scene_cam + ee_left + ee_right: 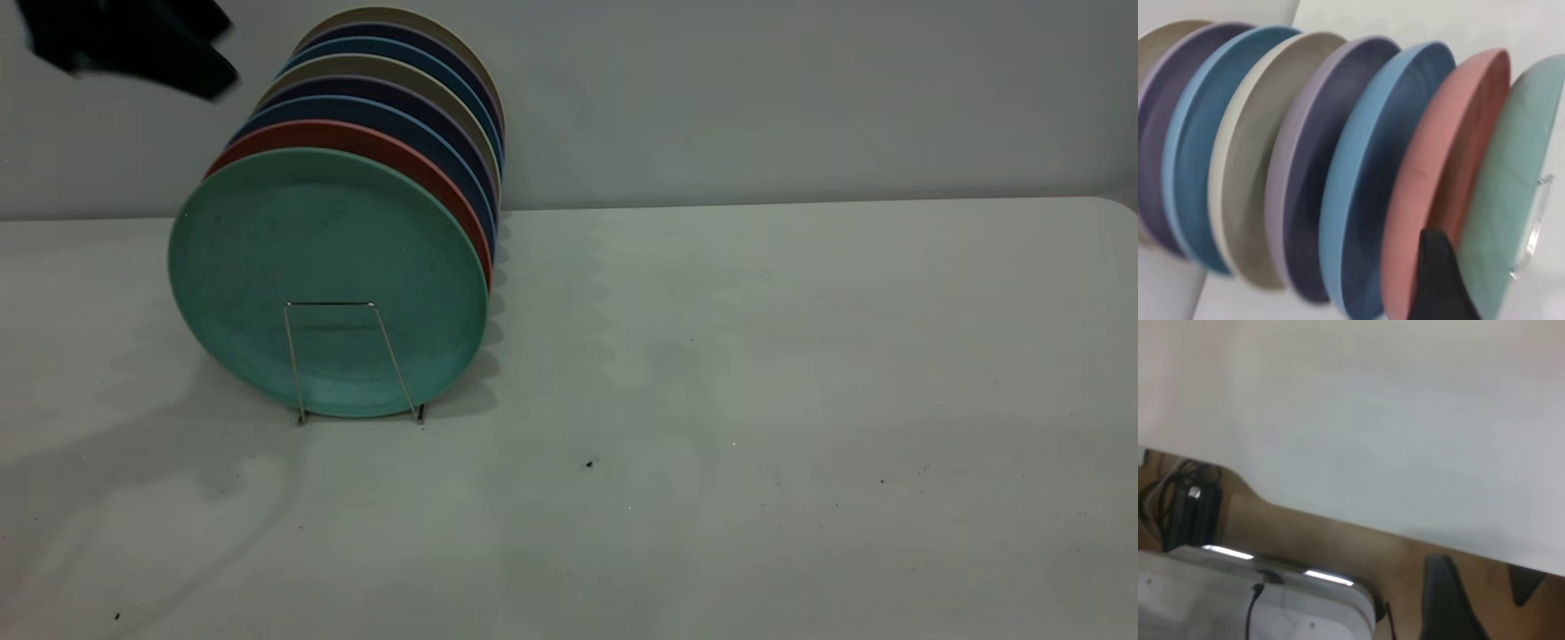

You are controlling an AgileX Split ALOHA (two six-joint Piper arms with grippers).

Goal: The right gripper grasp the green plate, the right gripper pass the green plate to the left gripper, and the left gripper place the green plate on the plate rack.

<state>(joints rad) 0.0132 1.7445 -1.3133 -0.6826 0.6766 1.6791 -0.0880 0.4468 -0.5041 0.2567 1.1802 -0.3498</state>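
— Green plate (324, 267) already upright in the front slot of the plate rack (342, 356), just ahead of the salmon-pink plate (373, 142). Placing looks finished.

— Left gripper (133, 44)?

— Up beside the stack's top, holding nothing; fingers open.

— Right gripper (1471, 593)?

— Away past the table (756, 400) edge, fingers apart and empty.

— Next?

— Probably just retreating clear of the blue plates (1365, 180). Nothing blocking.

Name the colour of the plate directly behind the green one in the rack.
Salmon pink plate, clearest in the left wrist view.
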